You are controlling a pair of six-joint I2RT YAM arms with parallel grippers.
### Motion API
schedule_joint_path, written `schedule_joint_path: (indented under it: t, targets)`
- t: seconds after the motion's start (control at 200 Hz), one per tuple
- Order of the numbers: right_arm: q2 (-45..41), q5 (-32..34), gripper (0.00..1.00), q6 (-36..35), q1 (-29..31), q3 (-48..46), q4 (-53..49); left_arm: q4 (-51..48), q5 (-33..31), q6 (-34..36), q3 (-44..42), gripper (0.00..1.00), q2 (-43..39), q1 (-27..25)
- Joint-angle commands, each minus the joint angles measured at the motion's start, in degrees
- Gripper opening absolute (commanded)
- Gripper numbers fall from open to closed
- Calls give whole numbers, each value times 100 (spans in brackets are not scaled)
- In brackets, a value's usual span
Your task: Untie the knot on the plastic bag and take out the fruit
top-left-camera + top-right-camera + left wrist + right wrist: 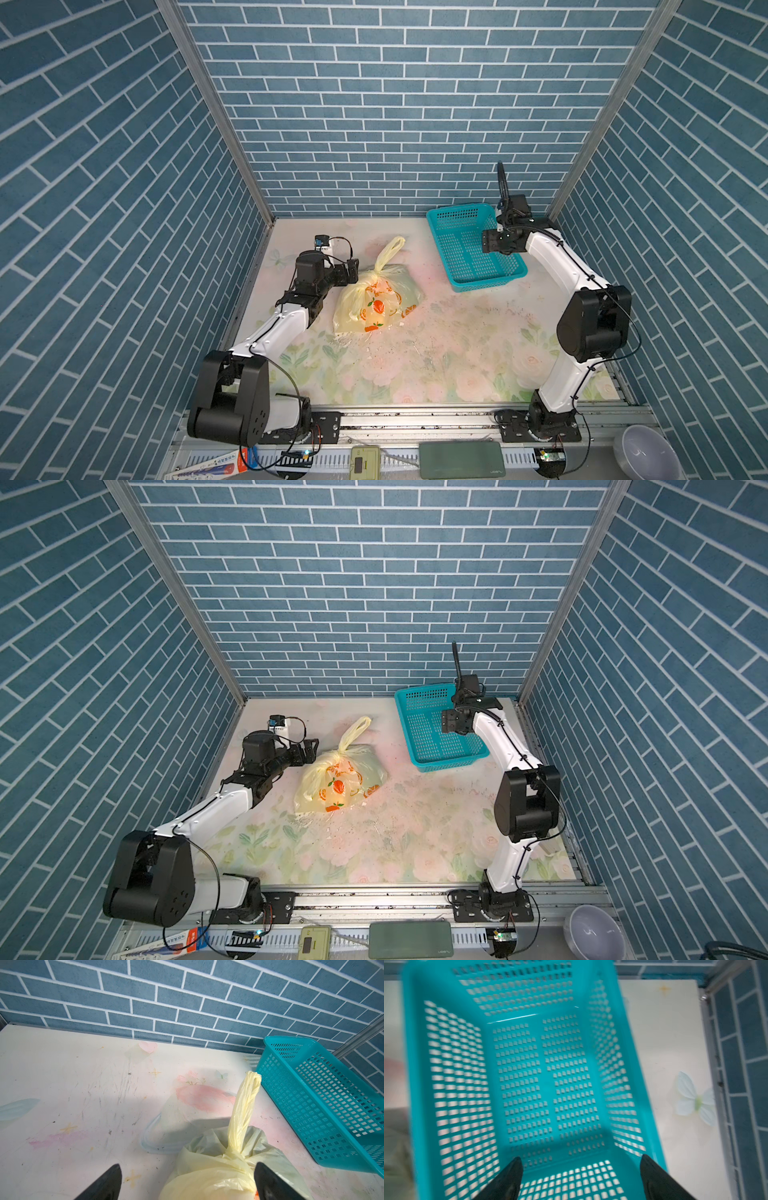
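The plastic bag [376, 303] [338, 785] lies on the table left of the middle, pale yellow with printed oranges. Its knot [379, 272] [341, 752] [234, 1155] is tied at the far end, and a twisted loop tail [245, 1105] stretches away from it. No fruit shows through the film. My left gripper [352, 270] [312, 747] [188, 1165] is open right at the bag's left side, its fingers up beside the bag, left of the knot. My right gripper [486, 241] [445, 722] [581, 1158] hangs open above the teal basket with nothing between its fingers.
The teal perforated basket [482, 286] [449, 764] [311, 1095] [456, 1084] stands empty at the back right, close to the right wall. Blue brick walls close in three sides. A grey bowl [640, 453] and a green device [461, 459] sit beyond the front rail.
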Motion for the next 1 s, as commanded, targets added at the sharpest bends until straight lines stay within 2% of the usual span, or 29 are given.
schedule_joint_path:
  t: [0.0,0.055,0.235,0.49,0.605,0.8,0.995]
  targets:
    - [61,-771,88,19,383,115,221,-84,240,-54,5,100,-148,-43]
    - [255,-932,87,11,632,220,354,-73,323,-112,-39,100,-191,-43]
    - [1061,-859,86,43,1235,897,340,-150,462,-184,-165,100,-327,-74]
    - [2068,-196,73,131,1404,1882,-54,-171,466,-255,-212,100,-489,-111]
    - [2332,28,61,166,1399,2010,-135,-161,470,-262,-361,100,-503,-109]
    - [2196,372,28,287,1344,1736,-145,-75,468,-294,-405,100,-472,-122]
    - [1794,478,9,298,1057,1210,-63,29,474,-330,-403,100,-398,-127]
